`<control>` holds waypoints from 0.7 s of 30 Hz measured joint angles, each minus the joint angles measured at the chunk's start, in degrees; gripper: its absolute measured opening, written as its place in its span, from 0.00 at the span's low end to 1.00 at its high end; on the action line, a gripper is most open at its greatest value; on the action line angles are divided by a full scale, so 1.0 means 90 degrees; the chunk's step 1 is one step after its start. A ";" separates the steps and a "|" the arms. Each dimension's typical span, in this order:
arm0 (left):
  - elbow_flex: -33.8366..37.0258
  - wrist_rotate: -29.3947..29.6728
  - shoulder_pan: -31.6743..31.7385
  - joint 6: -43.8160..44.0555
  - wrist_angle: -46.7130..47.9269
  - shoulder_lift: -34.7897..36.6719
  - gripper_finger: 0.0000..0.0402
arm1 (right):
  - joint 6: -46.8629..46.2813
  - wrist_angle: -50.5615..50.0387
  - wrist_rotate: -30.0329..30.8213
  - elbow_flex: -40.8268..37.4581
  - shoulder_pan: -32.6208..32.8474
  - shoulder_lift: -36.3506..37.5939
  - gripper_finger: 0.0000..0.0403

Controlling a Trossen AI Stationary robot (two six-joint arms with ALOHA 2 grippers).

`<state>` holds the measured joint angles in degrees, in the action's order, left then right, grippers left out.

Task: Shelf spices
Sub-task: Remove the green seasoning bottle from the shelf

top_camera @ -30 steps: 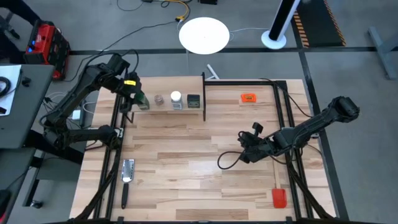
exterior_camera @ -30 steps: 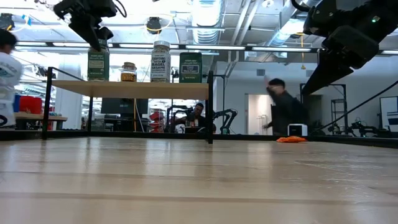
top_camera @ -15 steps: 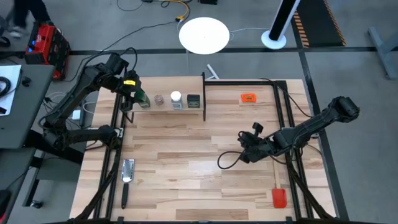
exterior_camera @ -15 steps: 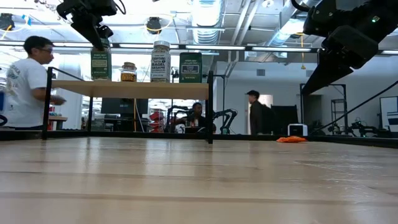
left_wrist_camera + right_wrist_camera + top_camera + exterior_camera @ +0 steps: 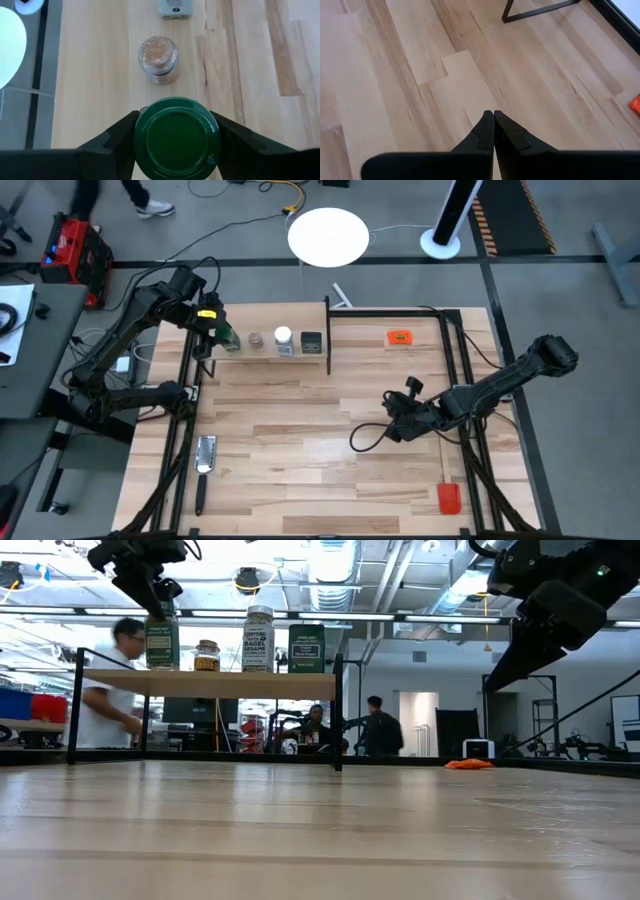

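Note:
The shelf (image 5: 265, 320) stands at the table's far left, its light-wood plank (image 5: 210, 685) raised on a thin black frame. In a row on the plank stand the green-lidded jar (image 5: 229, 341), the brownish jar (image 5: 255, 340), the white-lidded jar (image 5: 283, 338) and the black tin (image 5: 311, 340). My left gripper (image 5: 214, 330) is above the shelf's left end, shut on the green-lidded jar (image 5: 160, 640). My right gripper (image 5: 392, 428) hangs shut over the bare table at middle right, touching nothing. My left gripper pinches the jar's round green lid (image 5: 142, 137) between its two fingers (image 5: 120, 140), one on each side of the rim. The fingers come from above, slanting down. The jar stands upright with its base (image 5: 160, 667) at the plank's top.
A flat orange tag (image 5: 400, 337) lies at the far right of the table. A red-headed spatula (image 5: 449, 498) lies near the front right and a metal utensil with a black handle (image 5: 205, 458) near the front left. People move in the room behind the table.

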<state>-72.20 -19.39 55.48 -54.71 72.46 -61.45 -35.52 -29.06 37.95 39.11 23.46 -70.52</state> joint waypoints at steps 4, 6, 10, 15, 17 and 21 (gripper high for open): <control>0.0000 0.0126 0.0000 0.0192 -0.0144 0.0000 0.50 | 0.0002 0.0014 0.0003 0.0000 0.0000 0.0000 0.03; 0.0000 0.0133 0.0000 0.0283 -0.0228 0.0000 0.50 | 0.0007 0.0027 0.0005 0.0000 0.0000 0.0000 0.03; 0.0000 0.0140 0.0000 0.0296 -0.0222 0.0000 0.50 | 0.0062 0.0109 0.0003 0.0000 0.0000 0.0000 0.03; 0.0000 0.0088 0.0000 0.0383 -0.0220 0.0000 0.53 | 0.0123 0.0165 0.0003 0.0000 0.0000 0.0000 0.03; 0.0000 0.0060 0.0000 0.0406 -0.0221 0.0000 0.54 | 0.0123 0.0165 0.0003 0.0000 0.0000 0.0000 0.03; 0.0000 0.0034 0.0000 0.0418 -0.0220 -0.0002 0.55 | 0.0123 0.0162 0.0003 0.0000 0.0000 0.0000 0.03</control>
<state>-72.20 -19.09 55.48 -50.95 70.48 -61.47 -34.42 -27.59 37.98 39.11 23.46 -70.52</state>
